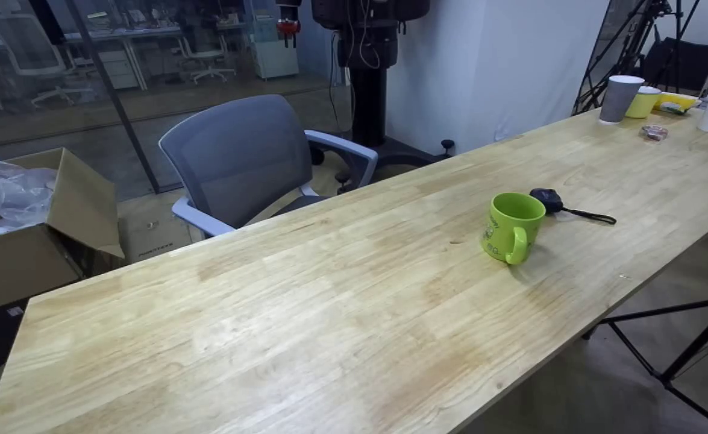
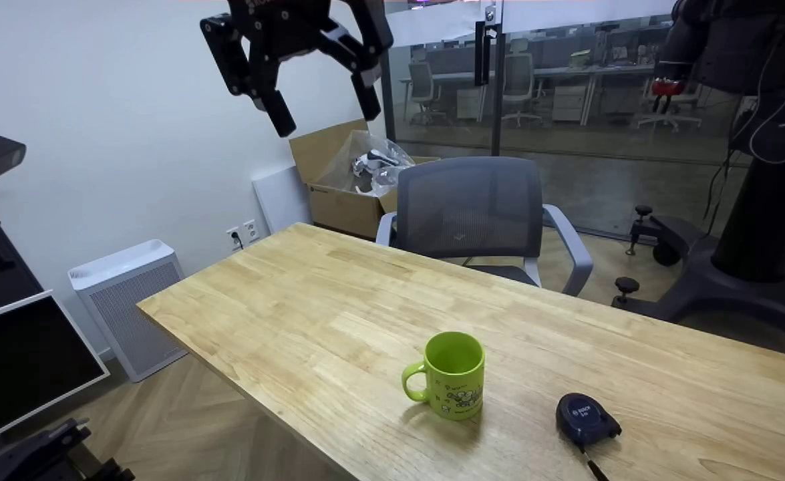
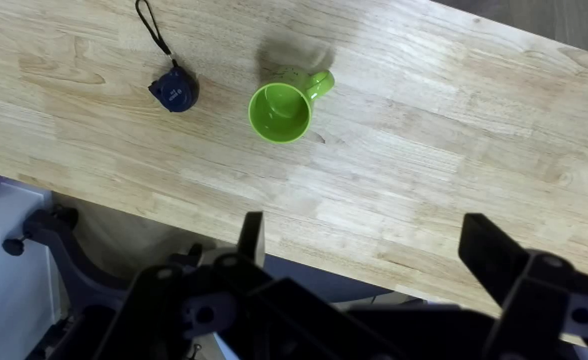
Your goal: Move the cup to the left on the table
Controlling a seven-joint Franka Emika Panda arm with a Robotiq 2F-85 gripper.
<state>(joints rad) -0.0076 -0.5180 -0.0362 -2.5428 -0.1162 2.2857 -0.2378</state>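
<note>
Nearest, wrist view: gripper, jaws spread wide, nothing between them, held high, probably that wide to fit around the cup. Cup stands upright on the table, well apart from the gripper, task likely not started. Its handle points away from the tape measure, which lies near but not touching, so likely room to grip. Farther off, in an exterior view: chair at the table's long edge, probably just parked; box beyond, probably storage.
</note>
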